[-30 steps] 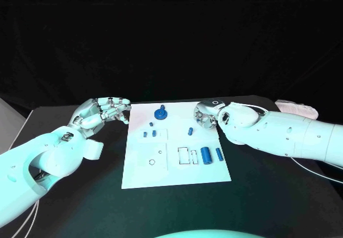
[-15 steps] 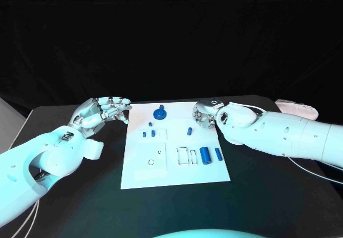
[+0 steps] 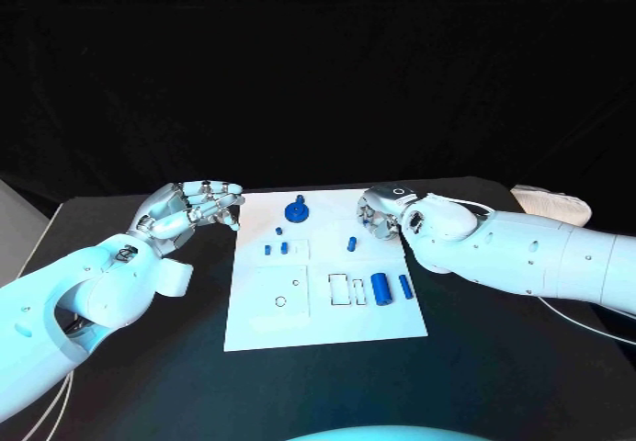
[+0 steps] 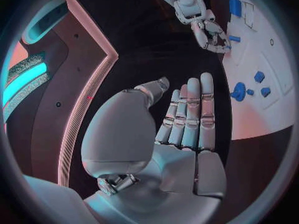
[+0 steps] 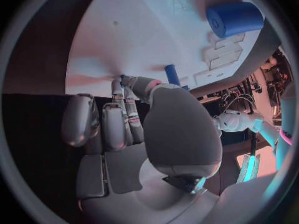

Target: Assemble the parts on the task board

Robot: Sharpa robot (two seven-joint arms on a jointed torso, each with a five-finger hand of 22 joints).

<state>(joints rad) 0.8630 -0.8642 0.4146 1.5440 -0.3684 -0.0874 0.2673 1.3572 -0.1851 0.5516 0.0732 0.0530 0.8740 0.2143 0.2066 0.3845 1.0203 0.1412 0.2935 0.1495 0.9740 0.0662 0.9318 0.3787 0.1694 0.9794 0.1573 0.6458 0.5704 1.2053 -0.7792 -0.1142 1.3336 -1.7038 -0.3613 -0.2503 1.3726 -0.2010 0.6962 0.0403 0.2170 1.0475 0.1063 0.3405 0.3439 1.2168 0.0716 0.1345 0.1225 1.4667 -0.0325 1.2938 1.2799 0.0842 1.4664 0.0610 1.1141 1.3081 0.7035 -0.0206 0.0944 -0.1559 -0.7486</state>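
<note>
The white task board (image 3: 324, 317) lies in the middle of the black table. On it are a blue round knob (image 3: 297, 211), three small blue pieces (image 3: 275, 248), a blue peg (image 3: 353, 243) and two blue cylinders (image 3: 380, 287) beside outlined slots. My left hand (image 3: 192, 207) hovers off the board's far left corner, fingers apart and holding nothing; the left wrist view shows it (image 4: 181, 129) with straight fingers. My right hand (image 3: 381, 216) is at the board's far right corner with fingers curved. In the right wrist view its fingertips (image 5: 124, 82) are near the peg (image 5: 172, 74), and a small blue piece sits between them.
A pale object (image 3: 550, 197) lies at the table's far right, behind my right forearm. The board's near edge (image 3: 278, 326) is bare white. Black table surface (image 3: 504, 367) stretches on both sides of the board.
My right forearm has shifted a little while its hand stays at the board's far right corner. The left hand and the parts have not moved.
</note>
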